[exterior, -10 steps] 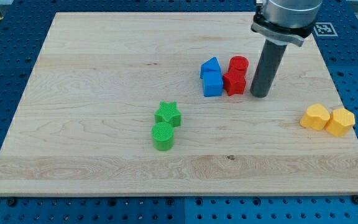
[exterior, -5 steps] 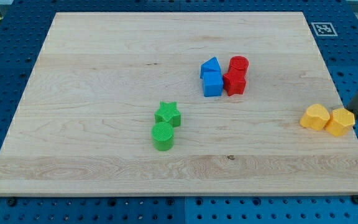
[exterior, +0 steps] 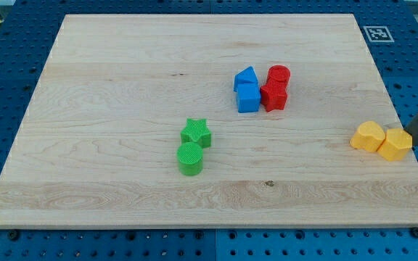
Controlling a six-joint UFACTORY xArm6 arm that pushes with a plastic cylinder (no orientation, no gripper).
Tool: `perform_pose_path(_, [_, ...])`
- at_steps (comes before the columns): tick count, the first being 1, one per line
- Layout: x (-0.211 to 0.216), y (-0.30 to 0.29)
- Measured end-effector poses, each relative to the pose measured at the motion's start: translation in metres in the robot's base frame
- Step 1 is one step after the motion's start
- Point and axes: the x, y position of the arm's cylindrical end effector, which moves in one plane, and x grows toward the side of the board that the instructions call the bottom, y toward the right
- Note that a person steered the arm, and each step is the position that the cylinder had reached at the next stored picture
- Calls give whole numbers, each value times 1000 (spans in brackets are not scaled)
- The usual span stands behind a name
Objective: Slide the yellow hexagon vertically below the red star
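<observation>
The yellow hexagon [exterior: 397,143] lies near the board's right edge, touching a yellow rounded block [exterior: 368,136] on its left. The red star [exterior: 273,95] sits at upper centre-right, below a red cylinder [exterior: 279,75] and touching a blue cube [exterior: 248,98]. My tip [exterior: 415,140] comes in from the view's right edge and sits right against the hexagon's right side, far to the right of and below the red star.
A blue triangular block [exterior: 246,78] sits above the blue cube. A green star [exterior: 197,133] and a green cylinder [exterior: 190,158] touch each other at lower centre. The wooden board's right edge [exterior: 405,130] is close to the yellow blocks.
My rod left its spot right of the red blocks and moved to the far right. It now stands beside the yellow hexagon, which has shifted slightly left and down.
</observation>
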Motion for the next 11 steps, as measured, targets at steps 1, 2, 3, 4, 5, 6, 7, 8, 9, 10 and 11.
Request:
perform_pose_path(1, [0, -2])
perform_pose_path(2, [0, -17])
perform_pose_path(3, [0, -33])
perform_pose_path(4, [2, -23])
perform_pose_path(5, [13, -26])
perform_pose_path(6, [23, -36])
perform_pose_path(7, [25, -36])
perform_pose_path(8, [27, -36])
perform_pose_path(9, [27, -36])
perform_pose_path(10, [33, -36])
perform_pose_path(11, [35, -36])
